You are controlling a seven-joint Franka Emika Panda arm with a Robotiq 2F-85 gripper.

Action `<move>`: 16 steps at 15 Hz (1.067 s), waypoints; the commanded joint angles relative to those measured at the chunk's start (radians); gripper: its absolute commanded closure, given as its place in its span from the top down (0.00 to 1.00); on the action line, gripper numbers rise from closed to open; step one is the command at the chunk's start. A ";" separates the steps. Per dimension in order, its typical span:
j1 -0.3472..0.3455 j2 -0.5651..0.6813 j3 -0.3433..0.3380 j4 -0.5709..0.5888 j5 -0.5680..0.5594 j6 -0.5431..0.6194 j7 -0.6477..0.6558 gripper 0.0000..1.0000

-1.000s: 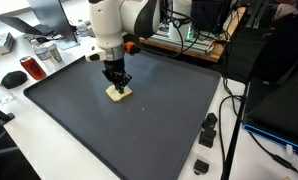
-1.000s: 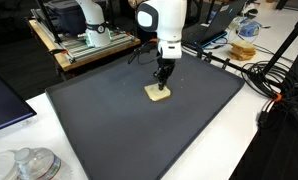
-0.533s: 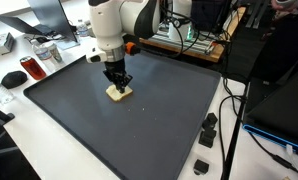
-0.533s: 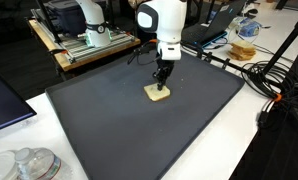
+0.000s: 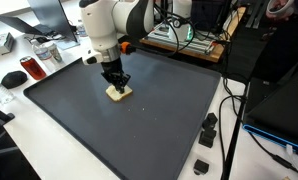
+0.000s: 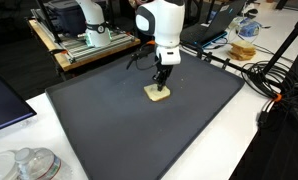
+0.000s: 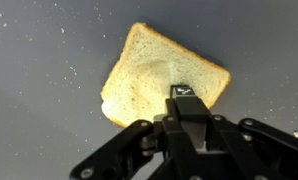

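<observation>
A slice of white bread [image 5: 119, 93] lies flat on the dark grey mat [image 5: 159, 125]; it also shows in the other exterior view [image 6: 158, 94] and fills the upper middle of the wrist view [image 7: 149, 75]. My gripper [image 5: 115, 83] points straight down over the slice's edge, its tips just above or touching the bread. In the wrist view the gripper [image 7: 184, 93] has its fingers slightly apart, most likely with the bread's edge between them. It also shows in an exterior view [image 6: 160, 84].
The mat [image 6: 109, 120] covers most of the white table. A red can [image 5: 33, 68] and a black mouse [image 5: 13, 77] lie beyond one mat edge. Small black parts [image 5: 208, 128] and cables [image 6: 274, 85] lie along another. A clear container [image 6: 29, 165] stands at a corner.
The arm's upper part has swung slightly sideways. The gripper stays slightly open over the bread, which has not moved.
</observation>
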 commanded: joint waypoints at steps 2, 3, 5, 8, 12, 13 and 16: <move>-0.073 0.080 0.045 0.029 0.080 0.019 -0.123 0.05; -0.075 0.075 0.044 0.015 0.085 0.042 -0.127 0.05; -0.078 0.059 0.044 -0.013 0.094 0.081 -0.132 0.05; -0.050 0.002 0.031 0.004 0.076 0.000 -0.095 0.22; -0.049 0.002 0.031 0.004 0.076 0.000 -0.094 0.22; -0.049 0.002 0.031 0.004 0.076 0.000 -0.094 0.22; -0.029 0.006 0.015 -0.011 0.054 0.054 -0.072 0.05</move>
